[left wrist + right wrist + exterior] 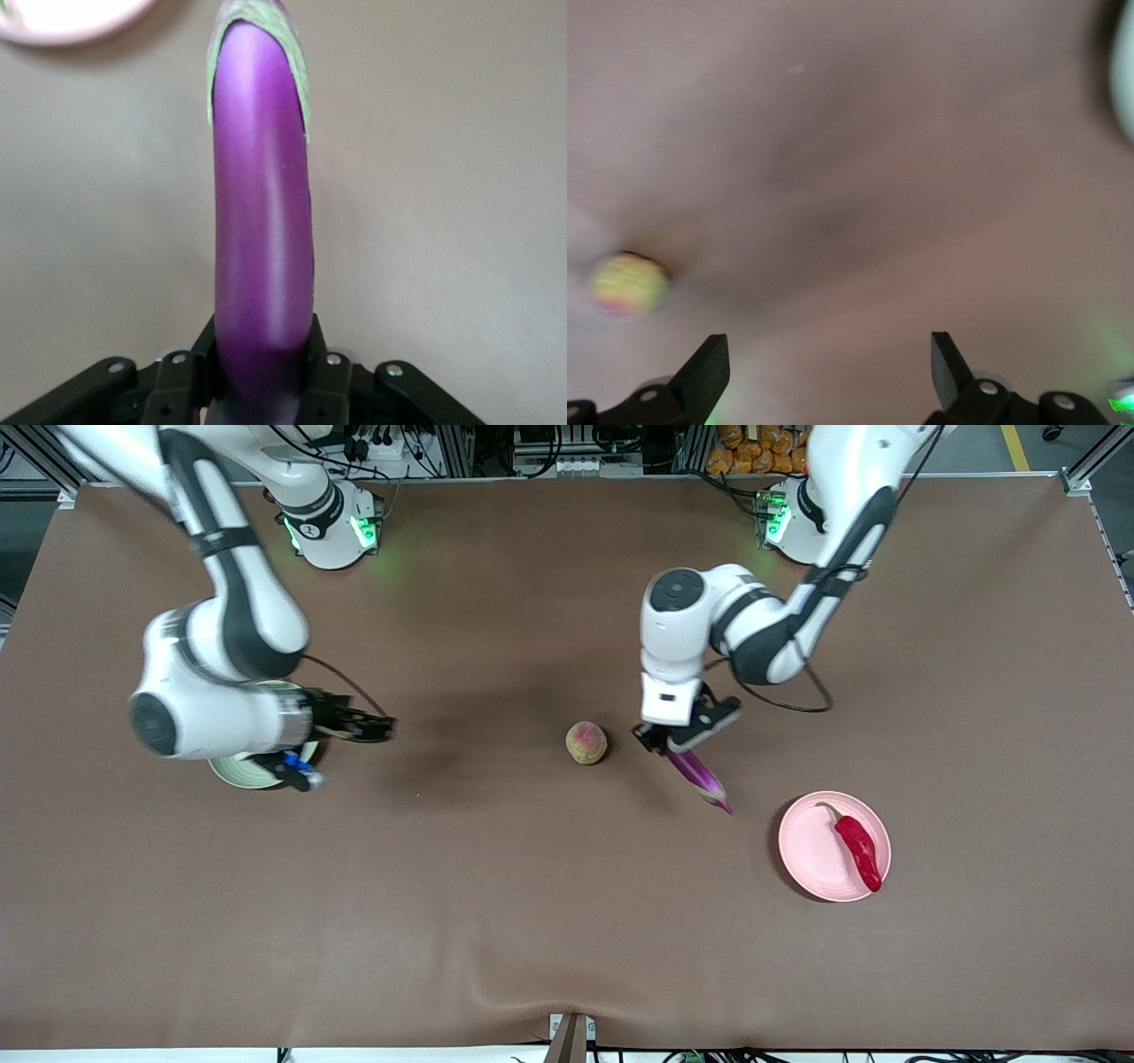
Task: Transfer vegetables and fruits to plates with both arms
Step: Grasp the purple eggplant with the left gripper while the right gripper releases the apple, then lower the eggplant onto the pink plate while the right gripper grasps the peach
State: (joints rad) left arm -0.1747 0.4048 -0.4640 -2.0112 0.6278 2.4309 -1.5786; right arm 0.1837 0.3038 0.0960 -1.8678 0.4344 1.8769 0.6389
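Note:
My left gripper (660, 742) is shut on the purple eggplant (700, 778) at its thick end. The eggplant slants down over the table between the peach (586, 742) and the pink plate (811, 850), green cap toward the plate. In the left wrist view the eggplant (263, 221) fills the closed jaws of the left gripper (263, 372). The red chili (858, 843) lies on the pink plate. My right gripper (386, 730) is open and empty over bare table beside the green plate (237, 773). In the right wrist view this gripper (830, 363) has the peach (627, 283) ahead. The pomegranate is hidden.
The right arm's forearm covers most of the green plate. A rim of the pink plate (62, 18) shows in the left wrist view. Brown table cloth (496, 886) spreads wide toward the front camera. Both arm bases stand at the table's back edge.

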